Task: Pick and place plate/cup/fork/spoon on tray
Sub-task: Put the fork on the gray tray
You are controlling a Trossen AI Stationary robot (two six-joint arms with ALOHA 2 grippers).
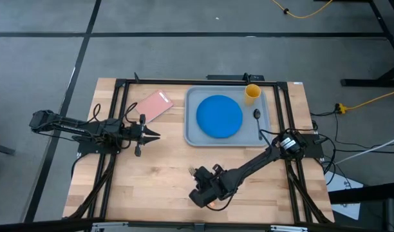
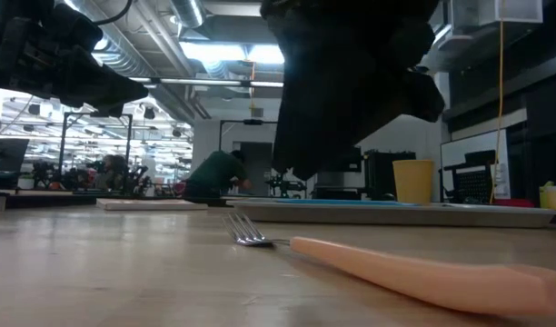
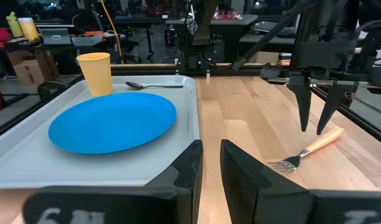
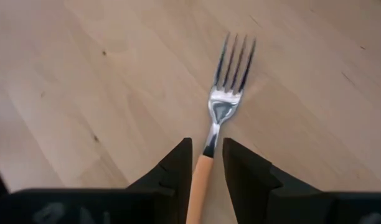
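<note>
Right tool (image 1: 208,198) is seen low over the desk (image 1: 165,161) nr the front edge, approx. mid-width. Its fingers (image 4: 172,168) are set narrowly apart, above the fork (image 4: 223,109) handle. In the low view the fork (image 2: 396,262) is lying flat on the wood, tines pointed toward the far side, w/ the tool hanging dark above it. From the left wrist view the right tool's fingertips (image 3: 305,118) are seen just above the handle end of the fork (image 3: 305,150).

Left tool (image 1: 152,135) is held out over the left-centre of the desk, beside the tray (image 1: 192,135), fingers (image 3: 190,165) a narrow gap apart, nothing betw. them.

Tray is placed toward the far right part of the desk. Plate (image 1: 219,116) is laid in its middle. Cup (image 1: 252,93) is stood upright in the tray's far right corner. Spoon (image 1: 258,121) is laid along the tray's right side, just beside the plate.

Pink card (image 1: 152,105) is lying at an angle nr the far edge, left of the tray.
</note>
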